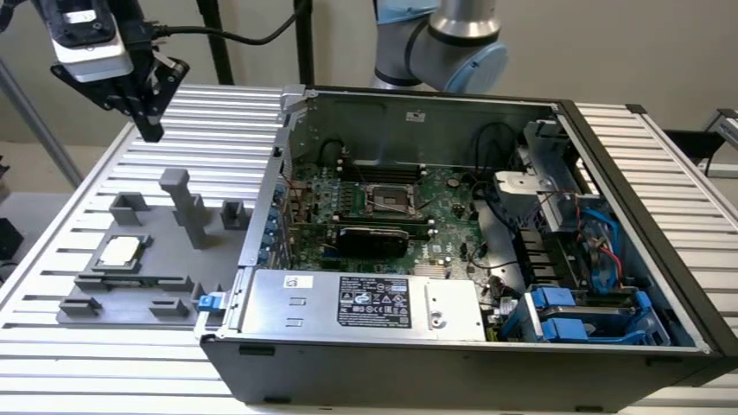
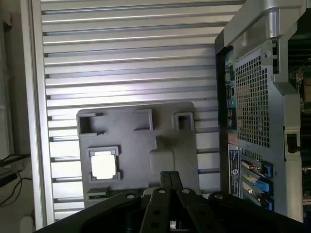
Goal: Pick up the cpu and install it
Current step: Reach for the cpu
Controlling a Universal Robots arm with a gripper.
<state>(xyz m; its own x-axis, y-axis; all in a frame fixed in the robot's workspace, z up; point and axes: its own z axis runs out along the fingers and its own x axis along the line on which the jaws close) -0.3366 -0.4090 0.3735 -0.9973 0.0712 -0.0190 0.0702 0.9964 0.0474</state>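
Note:
The cpu [image 1: 121, 251] [image 2: 103, 165] is a small silver-white square chip lying in a recess of the grey fixture plate [image 1: 144, 285] [image 2: 131, 141] at the exterior view's left. My gripper [image 1: 150, 131] hangs high above the table behind the fixture, well away from the chip, and its fingers [image 2: 170, 180] are shut together with nothing between them. The open computer case [image 1: 461, 346] stands to the exterior view's right, and the dark square socket [image 1: 390, 199] sits on its green motherboard.
The fixture carries several grey upright blocks [image 1: 185, 207]. A ribbed aluminium table [image 1: 69, 363] [image 2: 126, 53] lies under everything. The case's perforated back wall [image 2: 250, 97] stands close to the fixture. Cables and blue drive caddies [image 1: 565, 316] fill the case's near right corner.

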